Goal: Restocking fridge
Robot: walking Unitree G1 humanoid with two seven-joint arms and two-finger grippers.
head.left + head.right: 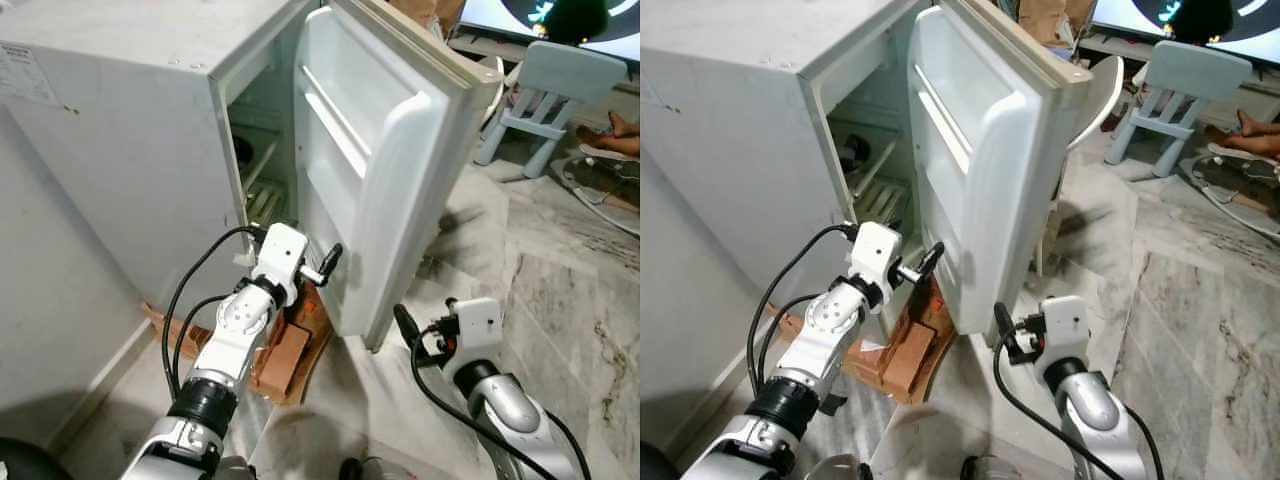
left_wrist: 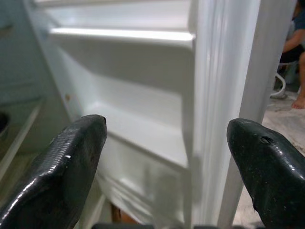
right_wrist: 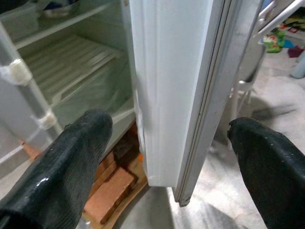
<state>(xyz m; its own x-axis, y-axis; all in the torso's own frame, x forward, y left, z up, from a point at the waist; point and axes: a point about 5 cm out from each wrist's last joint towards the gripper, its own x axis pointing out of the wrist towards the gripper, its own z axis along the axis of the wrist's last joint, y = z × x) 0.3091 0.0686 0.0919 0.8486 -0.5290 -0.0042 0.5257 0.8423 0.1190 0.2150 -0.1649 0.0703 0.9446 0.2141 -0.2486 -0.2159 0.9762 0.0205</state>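
Observation:
A small white fridge stands with its door swung open. The door racks are bare, and white shelves show inside the cabinet. My left gripper is open at the lower inner side of the door, close to the bottom rack, its fingers spread with nothing between them. Lower down, my right gripper is open just in front of the door's bottom outer corner, holding nothing. A dark item sits on an upper shelf, mostly hidden.
Bricks and boards prop the fridge off the marble floor. A wall runs along the left. A light blue child's chair and a person's foot are at the far right. A white chair stands behind the door.

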